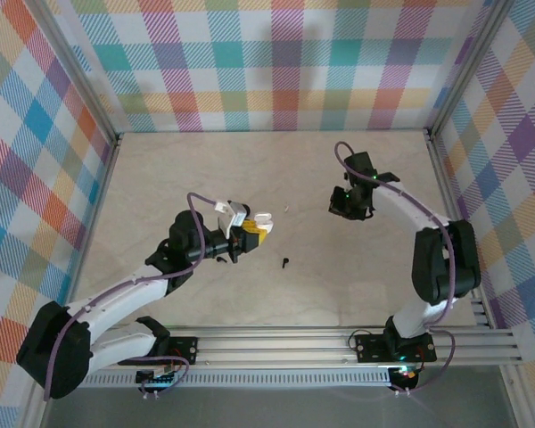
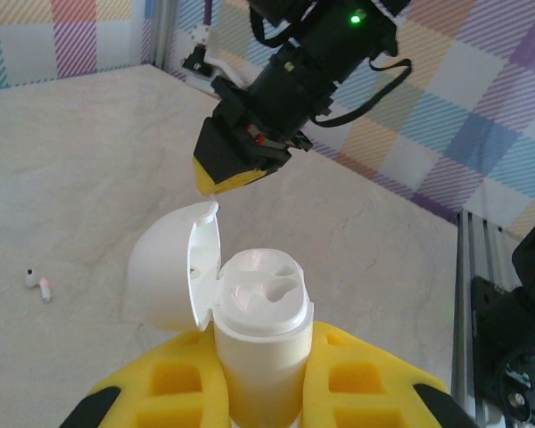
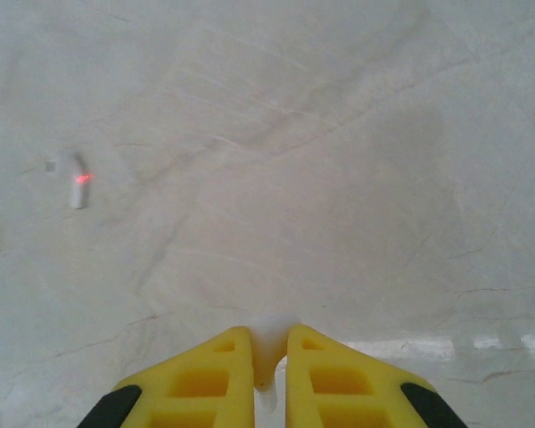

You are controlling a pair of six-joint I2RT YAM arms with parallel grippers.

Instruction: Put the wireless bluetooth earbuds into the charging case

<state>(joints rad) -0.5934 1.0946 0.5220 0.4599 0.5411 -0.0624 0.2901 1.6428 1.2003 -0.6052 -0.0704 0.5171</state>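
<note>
shows right jaws pinched on a tiny white earbud (image 3: 269, 357) off the table (image 3: 357, 160), apart from the open charging case (image 2: 260, 312) clamped in left jaws, a second earbud (image 3: 76, 181) lying loose; likely light, hard, slippery, best gripped by the stem.

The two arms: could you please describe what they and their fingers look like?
The left arm and right arm have white links with bulky black joints, a looping purple-grey cable, and yellow fingers with rectangular cut-outs and black bases.

Pale marble-look tabletop (image 1: 276, 178); plaid multicolour walls (image 1: 276, 62) on 3 sides; alu rail (image 1: 339, 343) at near edge
</note>
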